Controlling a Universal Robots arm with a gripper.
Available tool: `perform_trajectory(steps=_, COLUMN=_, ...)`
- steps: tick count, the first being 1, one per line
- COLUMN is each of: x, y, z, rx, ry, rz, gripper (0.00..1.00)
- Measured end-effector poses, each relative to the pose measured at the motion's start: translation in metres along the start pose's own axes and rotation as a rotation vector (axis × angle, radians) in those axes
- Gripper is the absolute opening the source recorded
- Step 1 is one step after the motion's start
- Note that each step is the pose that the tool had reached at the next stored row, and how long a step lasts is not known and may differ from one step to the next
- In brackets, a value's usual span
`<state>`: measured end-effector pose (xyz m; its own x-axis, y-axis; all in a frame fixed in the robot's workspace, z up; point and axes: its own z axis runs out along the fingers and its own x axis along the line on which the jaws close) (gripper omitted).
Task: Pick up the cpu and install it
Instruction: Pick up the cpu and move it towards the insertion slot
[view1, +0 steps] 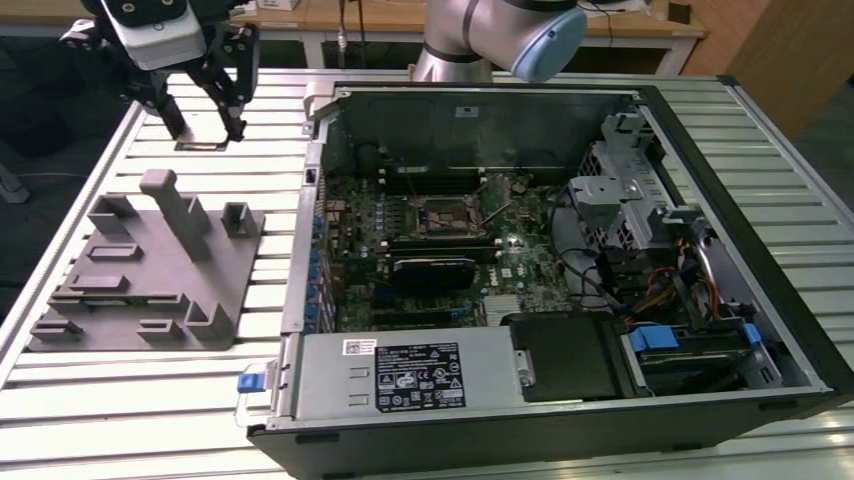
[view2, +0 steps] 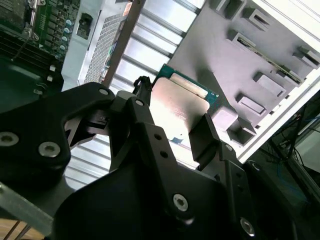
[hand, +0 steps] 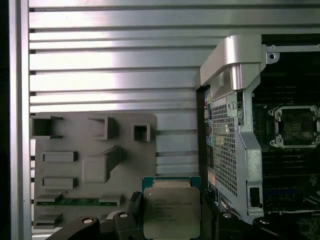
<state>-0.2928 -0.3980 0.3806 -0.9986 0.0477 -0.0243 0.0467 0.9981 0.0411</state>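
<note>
Slats of aluminium make up the work table (view1: 134, 400), which stands in a room with wood-topped desks (view1: 641, 25) along the far side. An open computer case (view1: 534, 120) lies on its side across the table, exposing the motherboard (view1: 441, 255), its empty silvery socket frame (view1: 447, 215) and a power supply (view1: 400, 375) at the near edge. A grey plastic fixture (view1: 147, 270) with raised blocks sits on the slats at the exterior view's left of the case. The Universal Robots arm (view1: 494, 35) reaches in from the far side.

The gripper (view1: 207, 138) hangs at the far corner on the exterior view's left, past the fixture's far end. Its two black fingers (view2: 150, 135) are drawn in partway and pinch the cpu (hand: 171, 212) by opposite edges. In both wrist views the chip lies flat between them, with its silvery top plate and green rim showing. It sits over the fixture's edge and the bare slats beside it, well apart from the socket frame inside the case.
</note>
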Motion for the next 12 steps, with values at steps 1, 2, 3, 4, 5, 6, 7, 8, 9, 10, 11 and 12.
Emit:
perform_trajectory(steps=1, x=-0.0015, y=0.0001, z=0.0, rx=0.0, ry=0.0, rz=0.0, gripper=0.55)
perform_trajectory(steps=2, x=-0.0031, y=0.0003, z=0.0001, rx=0.0, ry=0.0, rz=0.0, gripper=0.55)
perform_trajectory(steps=3, x=-0.0047, y=0.0004, z=0.0001, rx=0.0, ry=0.0, rz=0.0, gripper=0.55)
perform_trajectory(steps=4, x=-0.0062, y=0.0005, z=0.0002, rx=0.0, ry=0.0, rz=0.0, gripper=0.55)
perform_trajectory(steps=5, x=-0.0076, y=0.0006, z=0.0002, rx=0.0, ry=-0.0001, rz=0.0, gripper=0.55)
perform_trajectory(steps=6, x=-0.0089, y=0.0008, z=0.0003, rx=0.0, ry=-0.0001, rz=0.0, gripper=0.55)
perform_trajectory(steps=7, x=-0.0102, y=0.0009, z=0.0003, rx=0.0, ry=0.0, rz=0.0, gripper=0.55)
perform_trajectory(steps=8, x=-0.0115, y=0.001, z=0.0003, rx=0.0, ry=0.0, rz=0.0, gripper=0.55)
perform_trajectory(steps=9, x=-0.0131, y=0.0011, z=0.0004, rx=0.0, ry=0.0, rz=0.0, gripper=0.55)
perform_trajectory(steps=10, x=-0.0148, y=0.0013, z=0.0004, rx=0.0, ry=0.0, rz=0.0, gripper=0.55)
perform_trajectory(steps=11, x=-0.0164, y=0.0014, z=0.0005, rx=0.0, ry=-0.0001, rz=0.0, gripper=0.55)
perform_trajectory(steps=12, x=-0.0182, y=0.0015, z=0.0005, rx=0.0, ry=0.0, rz=0.0, gripper=0.55)
